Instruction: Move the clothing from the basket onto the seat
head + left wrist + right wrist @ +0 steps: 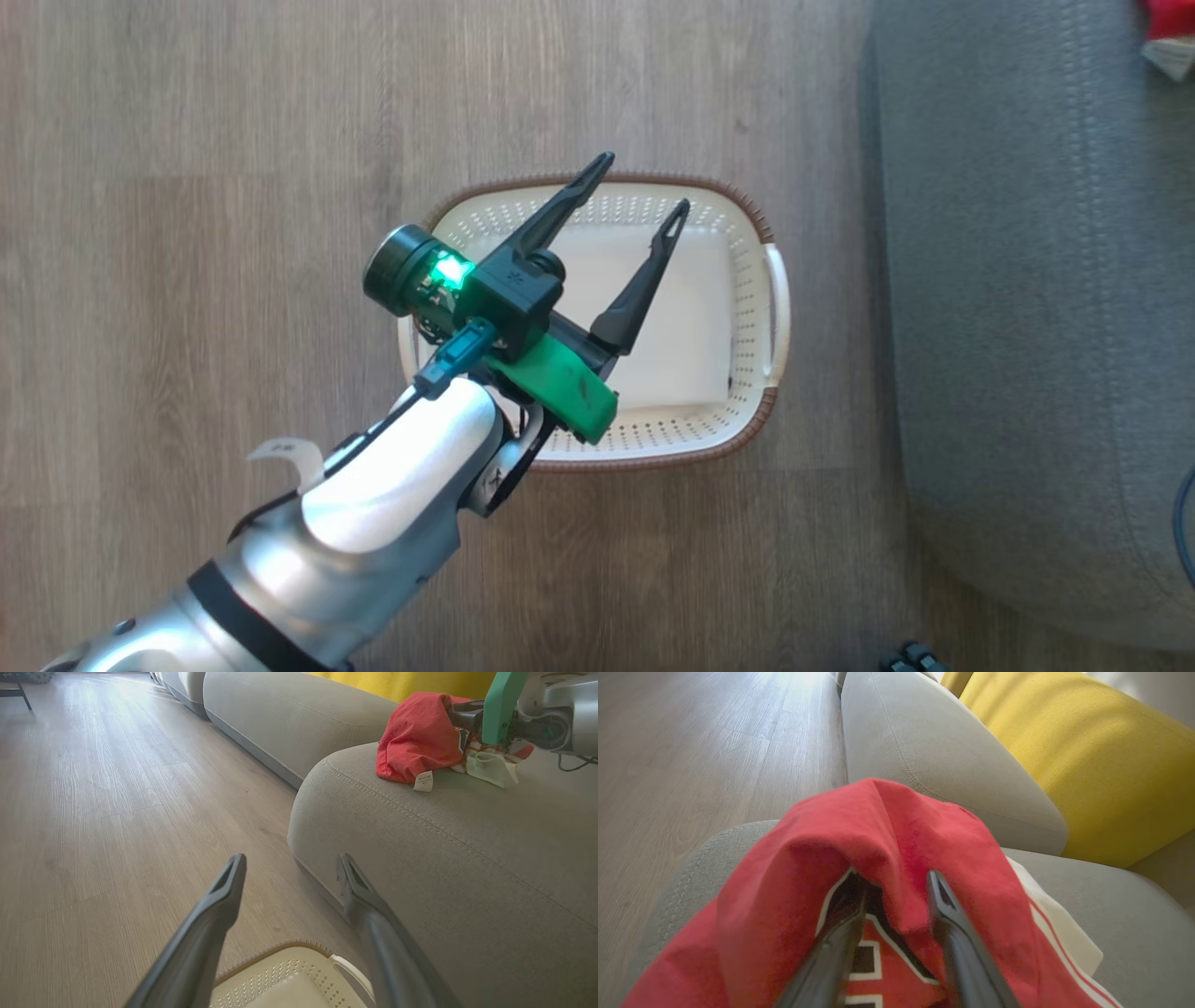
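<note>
**Red clothing on the seat, basket bare**

The right end effector [892,879] has its fingers parted over the clothing [887,826]. Red fabric lies beneath both tips and sags between them, loose rather than pinched. The heap, numerals and white trim showing, rests on the grey seat [1111,896] near its rounded front edge. That is where the task wants it, which likely explains the slack jaws. The left end effector [644,182] is spread wide and empty above the basket [742,271]. The basket's white bottom lies bare, and it stands on the floor [233,187] beside the seat, so probably nothing remains to lift.
</note>
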